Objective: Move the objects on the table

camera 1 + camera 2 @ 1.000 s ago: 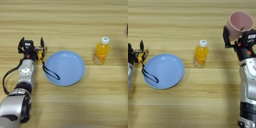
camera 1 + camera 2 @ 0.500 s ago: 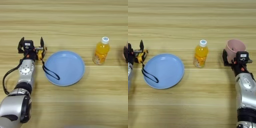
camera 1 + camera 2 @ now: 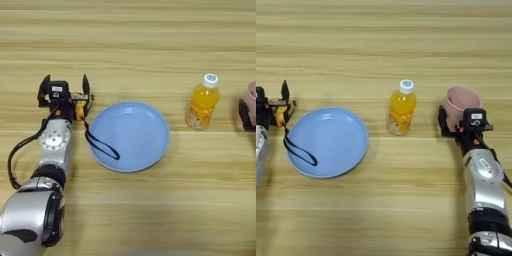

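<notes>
Wooden bench [image 3: 384, 45]; right claw [image 3: 458, 121] clasps light, rigid pink cup [image 3: 462, 103] by its wall; left claw [image 3: 65, 96] open beside tape measure [image 3: 78, 106]; plate [image 3: 130, 135], bottle [image 3: 401, 107] free.

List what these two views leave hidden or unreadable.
- Tape measure: mostly hidden by the left gripper in both views; its markings are too small to read.
- Pink cup: cut off by the right edge in the left eye view; its base is hidden by the right gripper in the right eye view.
- Orange-juice bottle: label too small to read.
</notes>
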Robot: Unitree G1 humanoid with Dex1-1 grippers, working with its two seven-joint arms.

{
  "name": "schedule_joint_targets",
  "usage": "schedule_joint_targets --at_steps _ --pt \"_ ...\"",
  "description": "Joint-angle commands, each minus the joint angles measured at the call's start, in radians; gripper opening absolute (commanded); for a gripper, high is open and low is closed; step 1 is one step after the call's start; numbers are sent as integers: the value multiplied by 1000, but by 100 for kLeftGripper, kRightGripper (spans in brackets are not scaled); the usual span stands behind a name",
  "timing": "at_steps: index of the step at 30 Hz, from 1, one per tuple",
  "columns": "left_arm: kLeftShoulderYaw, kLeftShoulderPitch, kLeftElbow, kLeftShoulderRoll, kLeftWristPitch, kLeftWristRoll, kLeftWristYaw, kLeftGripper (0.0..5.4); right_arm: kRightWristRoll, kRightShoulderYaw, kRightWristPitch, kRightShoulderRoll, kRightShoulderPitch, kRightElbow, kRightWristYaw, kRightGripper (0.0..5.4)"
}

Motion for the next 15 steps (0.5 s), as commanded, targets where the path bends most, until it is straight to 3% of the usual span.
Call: schedule_joint_targets --at_steps 1,6,15 --pt "-5 -7 3 2 14 13 8 540 7 12 -7 -1 -6 7 10 499" --pt "-5 -6 1 4 14 12 8 540 11 12 -12 -3 2 -27 10 537" --pt "-5 -7 3 3 14 12 8 540 24 13 6 -7 8 -140 9 537"
